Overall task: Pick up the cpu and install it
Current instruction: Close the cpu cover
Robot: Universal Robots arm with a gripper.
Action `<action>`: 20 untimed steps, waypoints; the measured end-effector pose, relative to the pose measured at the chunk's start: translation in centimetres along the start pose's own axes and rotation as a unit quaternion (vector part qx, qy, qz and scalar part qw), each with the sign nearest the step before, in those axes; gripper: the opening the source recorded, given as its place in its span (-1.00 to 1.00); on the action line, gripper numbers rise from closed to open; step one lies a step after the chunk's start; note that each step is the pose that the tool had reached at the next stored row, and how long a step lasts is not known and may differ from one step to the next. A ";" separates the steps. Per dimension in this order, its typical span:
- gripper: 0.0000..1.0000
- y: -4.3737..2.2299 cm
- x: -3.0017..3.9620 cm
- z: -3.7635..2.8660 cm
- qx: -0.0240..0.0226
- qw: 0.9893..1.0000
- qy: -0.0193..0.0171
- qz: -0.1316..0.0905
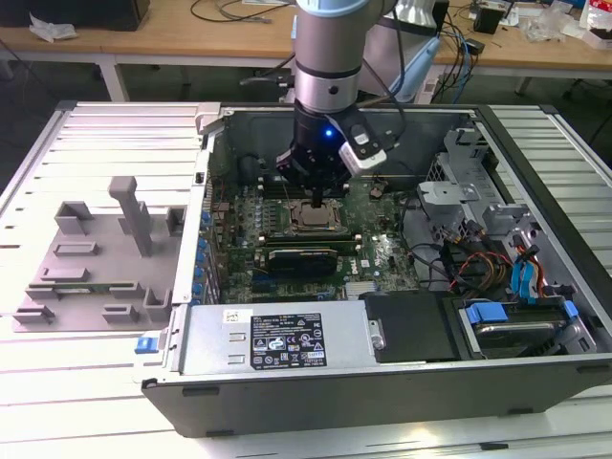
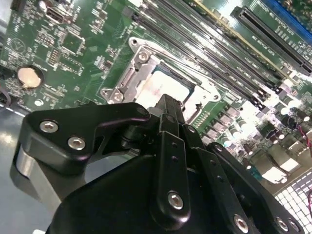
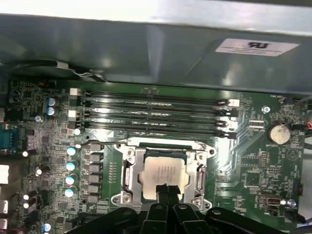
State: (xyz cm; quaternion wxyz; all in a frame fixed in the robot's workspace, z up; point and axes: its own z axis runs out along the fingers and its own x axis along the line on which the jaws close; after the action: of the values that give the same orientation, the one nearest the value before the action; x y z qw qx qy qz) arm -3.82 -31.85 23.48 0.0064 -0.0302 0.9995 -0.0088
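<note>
The cpu [image 3: 163, 171] is a small silvery square lying flat inside the metal socket frame [image 3: 127, 170] on the green motherboard [image 1: 378, 251]. In the exterior view the cpu [image 1: 312, 218] sits just under my gripper [image 1: 318, 198], which reaches down into the open computer case [image 1: 535, 182]. In the first wrist view my gripper [image 3: 167, 191] has its two black fingers pressed together, their tips at the cpu's near edge. In the second wrist view the gripper [image 2: 168, 103] covers part of the cpu [image 2: 158, 87]. Nothing shows between the fingers.
Four long memory slots [image 3: 151, 109] run beside the socket. A long black card [image 1: 301, 256] lies across the board nearer the power supply [image 1: 277, 339]. Drive cages and cables [image 1: 497, 249] fill the exterior view's right. A grey fixture tray [image 1: 96, 258] stands outside the case.
</note>
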 end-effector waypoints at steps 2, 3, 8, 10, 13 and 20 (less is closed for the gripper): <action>-0.79 -0.10 0.59 0.40 0.000 1.000 0.000 0.000; -0.79 -0.15 0.73 0.57 0.000 1.000 0.000 0.000; -0.79 -0.18 1.70 1.09 0.000 1.000 0.000 0.000; -0.79 -0.13 2.28 1.63 0.000 1.000 -0.001 0.000; -0.79 -0.09 2.58 2.25 -0.001 1.000 -0.001 0.000; -0.79 0.20 2.90 3.09 -0.001 1.000 -0.001 0.000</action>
State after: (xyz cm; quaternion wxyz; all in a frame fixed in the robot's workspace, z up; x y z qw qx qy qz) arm -6.68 -31.88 20.35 0.0070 -0.0302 0.9995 -0.0082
